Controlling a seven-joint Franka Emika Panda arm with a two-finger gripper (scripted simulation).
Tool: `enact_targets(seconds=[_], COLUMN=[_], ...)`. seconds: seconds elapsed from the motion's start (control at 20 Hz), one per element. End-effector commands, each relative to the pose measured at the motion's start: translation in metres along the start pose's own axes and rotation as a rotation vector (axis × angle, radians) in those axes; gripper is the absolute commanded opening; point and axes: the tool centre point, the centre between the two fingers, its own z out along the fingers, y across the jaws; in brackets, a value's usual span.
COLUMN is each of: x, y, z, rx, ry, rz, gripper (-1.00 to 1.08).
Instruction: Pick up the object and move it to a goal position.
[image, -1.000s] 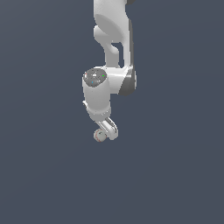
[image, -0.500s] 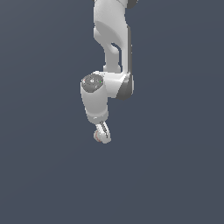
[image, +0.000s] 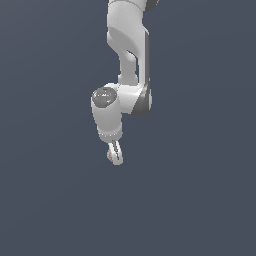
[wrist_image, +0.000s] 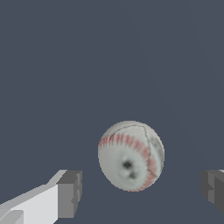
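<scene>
The arm (image: 127, 60) comes down from the top centre of the exterior view, bends at a grey-capped joint near the middle of the frame, and ends in the tool (image: 115, 154) just below centre. From this side the white fingers (image: 117, 151) overlap one another, so their spread cannot be read here. A faint reddish patch shows at the finger tips on the exterior view's left, but it is too small to identify with certainty.

The wrist view settles the matter. The baseball (wrist_image: 131, 155), greyish-white with red stitching curving across its upper face and down one side, and a small dark mark near its middle, sits a little below the centre of that frame. It lies between the two grey finger pads (wrist_image: 70, 194), one at the lower left of the frame and the other at the lower right edge. Clear gaps of dark background show on both sides of the ball, so the tool stands wide and neither pad touches it.

Everything behind is a flat, dark blue-grey ground (image: 200, 200) with no visible edges.
</scene>
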Motion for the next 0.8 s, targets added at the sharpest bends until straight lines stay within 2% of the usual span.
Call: enact_targets(seconds=[0.0, 0.75], x=[0.0, 0.0], y=[0.0, 0.001], z=[0.0, 0.05], rx=[0.0, 0.0], ry=[0.0, 0.0], rz=[0.0, 0.005], gripper=[1.0, 1.0])
